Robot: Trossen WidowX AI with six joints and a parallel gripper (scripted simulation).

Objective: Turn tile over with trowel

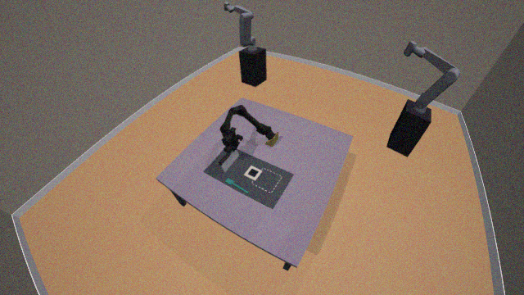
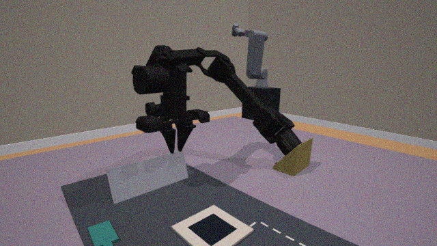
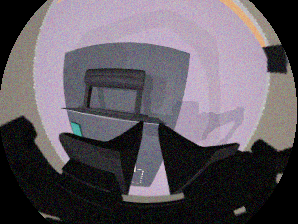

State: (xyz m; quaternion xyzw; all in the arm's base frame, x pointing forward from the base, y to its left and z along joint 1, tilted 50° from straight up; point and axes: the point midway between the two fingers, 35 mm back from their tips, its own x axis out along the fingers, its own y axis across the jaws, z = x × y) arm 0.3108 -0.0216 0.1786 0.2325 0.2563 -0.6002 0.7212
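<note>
The tile [image 1: 253, 173] [image 2: 212, 227] lies flat on the mat with its dark square up, beside the dashed outline [image 1: 269, 192] [image 2: 276, 231]; one edge is close to the line. A teal tool [image 1: 230, 181] [image 2: 103, 231] [image 3: 76, 129] with a small blade and thin handle lies on the mat. A larger grey trowel-like plate [image 1: 230, 161] [image 2: 147, 181] stands tilted on its edge; its dark bar handle [image 3: 115, 79] shows in the wrist view. My gripper [image 2: 176, 151] [image 3: 151, 125] is narrowly open and empty, pointing down just above the grey plate's upper edge.
The dark mat [image 1: 276, 201] [image 2: 73, 195] [image 3: 172, 65] lies on the lilac table [image 1: 319, 143] [image 2: 358, 191]. My arm rises from a yellow wedge mount [image 1: 272, 140] [image 2: 295, 160] behind the mat. Two grey arms stand on black pedestals [image 1: 252, 67] [image 1: 409, 129] beyond the table.
</note>
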